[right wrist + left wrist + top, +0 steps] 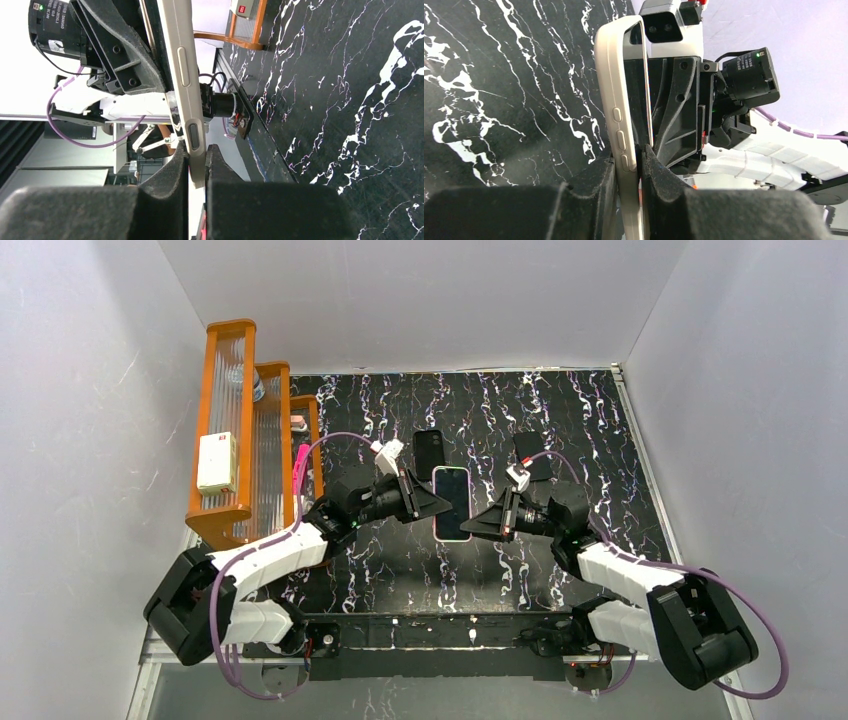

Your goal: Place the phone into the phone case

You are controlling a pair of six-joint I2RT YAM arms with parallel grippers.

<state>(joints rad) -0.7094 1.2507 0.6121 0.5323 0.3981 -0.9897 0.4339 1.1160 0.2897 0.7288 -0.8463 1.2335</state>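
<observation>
**Both pincers clenched on the cased phone, mid-table**

We see the phone (452, 500) in the middle of the black marbled table (620, 440), screen up and framed by a pale pink rim. It sits between the two arms. The left gripper (432, 502) meets its left long edge and the right gripper (476, 523) meets its right long edge, a little nearer the bases.

From the left wrist we look along the phone case (616, 100), a pinkish-beige shell with three moulded side buttons. The left pincer's padded fingers (594, 185) are clamped on it near the lowest button. Beside the shell runs a thin pale edge. It lies close to the shell at the fingers and stands a little apart from it at the far end, so we cannot tell whether the phone is seated all the way round.

From the right wrist we see the other long edge, beige with one long button and one dark oval. The right pincer is clenched tight on it just below the oval.

Two black phone-sized pieces (429, 448) (532, 455) lie farther back on the table. An orange rack (240, 420) stands at the left wall.
</observation>
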